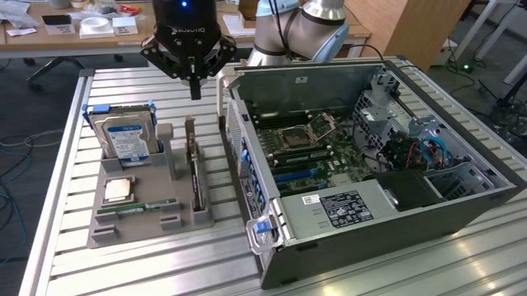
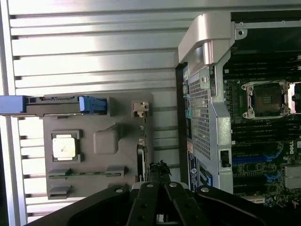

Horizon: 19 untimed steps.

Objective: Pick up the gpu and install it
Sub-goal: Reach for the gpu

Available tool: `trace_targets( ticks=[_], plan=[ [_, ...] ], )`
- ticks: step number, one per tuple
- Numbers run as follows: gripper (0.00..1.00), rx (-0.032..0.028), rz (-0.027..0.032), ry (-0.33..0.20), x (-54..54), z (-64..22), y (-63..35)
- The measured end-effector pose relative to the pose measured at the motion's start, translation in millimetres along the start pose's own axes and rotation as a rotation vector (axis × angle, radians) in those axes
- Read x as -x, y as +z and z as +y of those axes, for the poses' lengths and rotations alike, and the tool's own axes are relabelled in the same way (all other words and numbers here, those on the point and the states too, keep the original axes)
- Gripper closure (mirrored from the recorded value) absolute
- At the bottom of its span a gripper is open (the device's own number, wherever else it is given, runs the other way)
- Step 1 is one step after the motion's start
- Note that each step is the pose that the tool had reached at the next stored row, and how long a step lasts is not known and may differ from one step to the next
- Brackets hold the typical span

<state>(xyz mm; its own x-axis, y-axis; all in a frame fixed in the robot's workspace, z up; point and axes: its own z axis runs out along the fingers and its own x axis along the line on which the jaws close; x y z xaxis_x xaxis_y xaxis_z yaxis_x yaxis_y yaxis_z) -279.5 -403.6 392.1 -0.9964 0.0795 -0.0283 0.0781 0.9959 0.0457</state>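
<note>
Noting the gripper (image 1: 195, 92) first: it hangs above the far end of the grey holder (image 1: 132, 231), fingers (image 1: 194, 79) pressed together and carrying nothing. The gpu (image 1: 195, 179) stands on its long edge in the holder slot nearest the case (image 1: 461, 200), not yet touched; the far end bears the bracket. We judge the pick to be the step in hand. To do it well, the fingers would need to spread before descending, straddle the thin top edge near the middle of its length, and close on the flat faces rather than on parts standing off the board. A straight vertical lift seems wise, since any tilt could bind the card in its slot. Edges to mind: the holder's upright post (image 1: 165, 151) sits just beside the card on the side of the hard drive (image 1: 125, 139), and the case wall rises near on the other side, so sideways room at the slot is narrow. The CPU (image 1: 118, 190) lies flat and the RAM stick (image 1: 136, 208) stands on its long edge, both low, well clear of the fingers. Open room is overhead: nothing hangs above the holder, and the case lies open-topped with the motherboard (image 1: 309, 148) exposed. Bare tabletop (image 1: 123, 274) shows at the near end of the holder.
</note>
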Motion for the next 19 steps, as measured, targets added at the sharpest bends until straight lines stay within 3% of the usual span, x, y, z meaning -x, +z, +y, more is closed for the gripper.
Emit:
trace_targets(
  ticks=[19],
  plan=[
    [0.89,-0.0001,0.0,0.0,-7.3,-22.0,-1.2]
  ],
)
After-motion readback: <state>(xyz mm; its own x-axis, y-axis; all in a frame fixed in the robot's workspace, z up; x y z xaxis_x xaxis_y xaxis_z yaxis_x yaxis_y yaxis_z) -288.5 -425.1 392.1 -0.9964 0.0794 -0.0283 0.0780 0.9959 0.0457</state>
